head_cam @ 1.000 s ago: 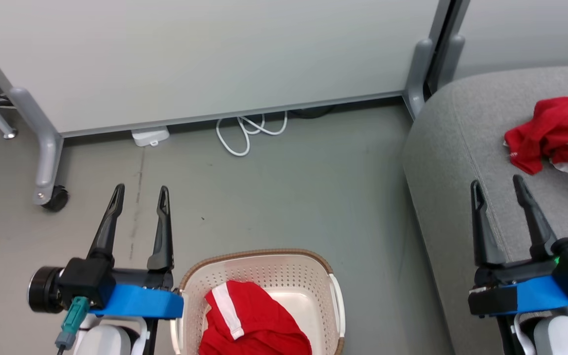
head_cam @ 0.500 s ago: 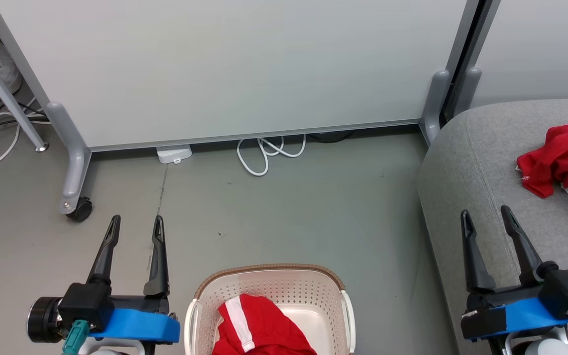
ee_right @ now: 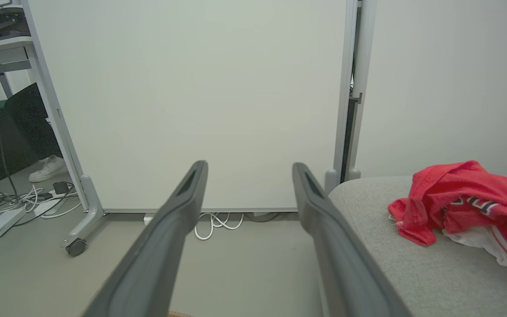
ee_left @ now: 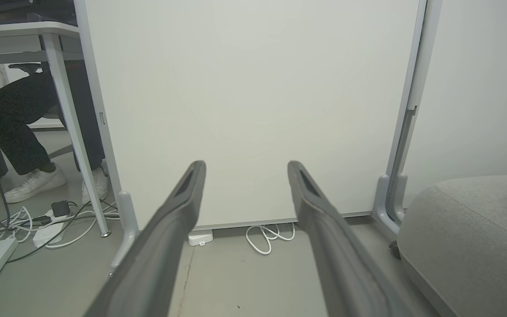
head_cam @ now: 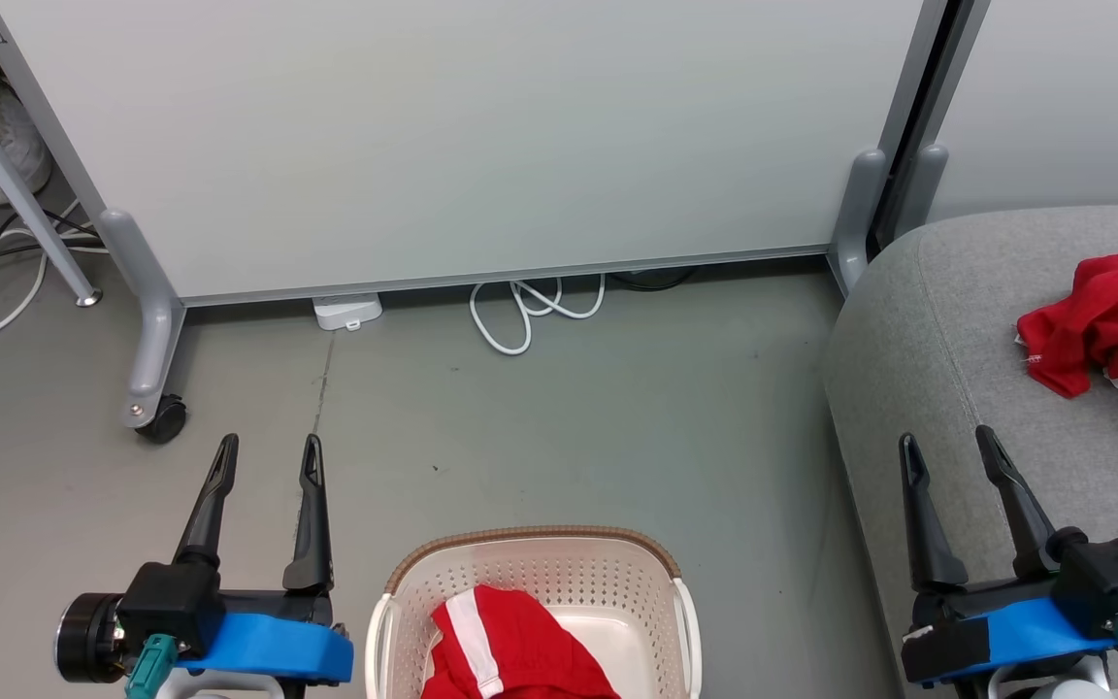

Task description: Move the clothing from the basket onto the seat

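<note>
1. Two red garments showed, and by my reading the job stood about half done: one lay outside the basket (head_cam: pixel 530 533) and one inside it.
2. Left of the basket, the left gripper (head_cam: pixel 269 442) hung over the floor (head_cam: pixel 559 427), its jaws spread wide and holding nothing.
3. Inside the basket lay the striped garment (head_cam: pixel 510 636), red with a white band, bunched toward the basket's left wall. Neither gripper touched it.
4. Right of the basket, the right gripper (head_cam: pixel 945 435) pointed away from the robot, its jaws likewise wide and empty.
5. Farther right of the basket stood the seat (head_cam: pixel 908 320), with the crumpled garment (head_cam: pixel 1102 311) resting on top. That piece looked delivered.
6. What remained, as I judged it, was to bring a gripper over the basket, close on the striped garment, lift it clear of the rim and carry it rightward onto the seat.
7. The basket's near half was cut off by the bottom edge of the head view, so I could not tell whether more clothing lay under or behind the striped garment.
8. Well right of the basket, the crumpled garment ran off the picture's edge. Some white cloth showed beneath it, and I could not tell whether that was its own lining or a separate piece.
</note>
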